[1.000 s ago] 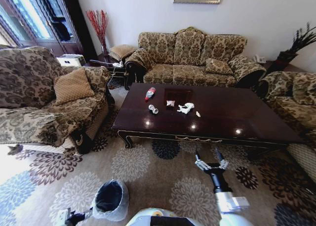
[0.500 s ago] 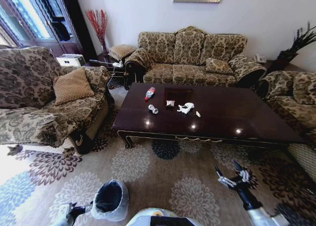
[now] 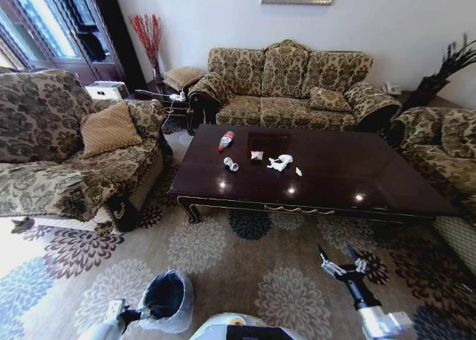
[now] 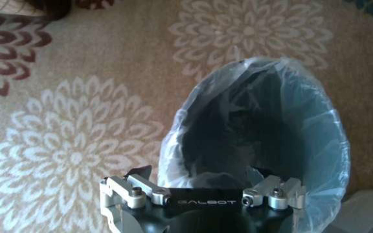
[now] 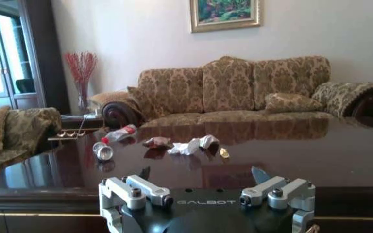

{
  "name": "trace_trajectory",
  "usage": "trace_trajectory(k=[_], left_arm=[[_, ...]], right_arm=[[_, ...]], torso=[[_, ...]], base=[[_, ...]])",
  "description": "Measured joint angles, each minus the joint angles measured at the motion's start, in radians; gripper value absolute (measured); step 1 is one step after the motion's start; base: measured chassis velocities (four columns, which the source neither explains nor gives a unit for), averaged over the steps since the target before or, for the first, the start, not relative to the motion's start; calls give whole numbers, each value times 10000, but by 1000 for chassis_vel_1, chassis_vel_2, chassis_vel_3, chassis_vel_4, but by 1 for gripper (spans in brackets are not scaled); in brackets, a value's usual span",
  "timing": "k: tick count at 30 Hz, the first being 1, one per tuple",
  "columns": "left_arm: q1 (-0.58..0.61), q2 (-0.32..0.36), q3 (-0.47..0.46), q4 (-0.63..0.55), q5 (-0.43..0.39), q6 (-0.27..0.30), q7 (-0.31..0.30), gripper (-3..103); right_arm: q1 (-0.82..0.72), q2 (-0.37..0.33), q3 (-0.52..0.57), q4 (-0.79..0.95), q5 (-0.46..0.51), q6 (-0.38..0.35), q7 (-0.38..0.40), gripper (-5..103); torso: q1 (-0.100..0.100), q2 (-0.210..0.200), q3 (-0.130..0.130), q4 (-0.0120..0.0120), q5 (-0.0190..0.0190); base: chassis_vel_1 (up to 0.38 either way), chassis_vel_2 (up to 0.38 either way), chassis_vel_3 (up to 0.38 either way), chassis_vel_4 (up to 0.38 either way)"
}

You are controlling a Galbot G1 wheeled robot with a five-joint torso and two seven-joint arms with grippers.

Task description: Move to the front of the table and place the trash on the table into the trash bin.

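Worktop (image 3: 335, 172): dark glossy wood, across the flowered carpet (image 3: 245, 273) from the robot.
Trash: bottle (image 3: 225, 140), can (image 3: 231, 164), white tissues (image 3: 280, 162) and scraps lie near the worktop's middle, toward its left side.
Trash bin (image 3: 166, 301): bag-lined, on the carpet at lower left.
Left tool (image 4: 203, 187): fingers apart, astride the bin's rim.
Right tool (image 3: 341, 260): fingers spread, holding nothing, over the carpet short of the worktop.
Surroundings: sofa (image 3: 290, 83) behind, armchair (image 3: 67, 146) to the left.
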Motion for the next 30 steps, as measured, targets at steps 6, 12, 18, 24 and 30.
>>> trace_trajectory(k=[6, 12, 18, 24, 30], left_arm=[[-228, 383, 693, -66, 165, -160, 158, 100], [-174, 1083, 1353, -623, 1070, -1157, 988, 100], [-629, 1417, 1917, -910, 1890, -2193, 1911, 100], [-1218, 1628, 2514, -508, 1965, -1817, 1539, 100], [-1749, 1567, 2429, 1217, 1609, -1463, 838, 100]], right_arm=[[146, 62, -18, -86, -63, -134, 87, 100], [165, 59, 15, 27, -234, -354, 293, 100], [95, 229, 43, 87, -511, -478, 561, 100], [-101, 386, 81, 249, -682, -636, 779, 100], [-340, 259, 201, 483, -620, -787, 917, 100]], torso=[[0, 0, 0, 0, 2], [0, 0, 0, 1, 4], [0, 0, 0, -1, 3], [0, 0, 0, -2, 3], [0, 0, 0, 1, 1]], base=[[0, 0, 0, 0], [0, 0, 0, 0], [0, 0, 0, 0], [0, 0, 0, 0], [0, 0, 0, 0]])
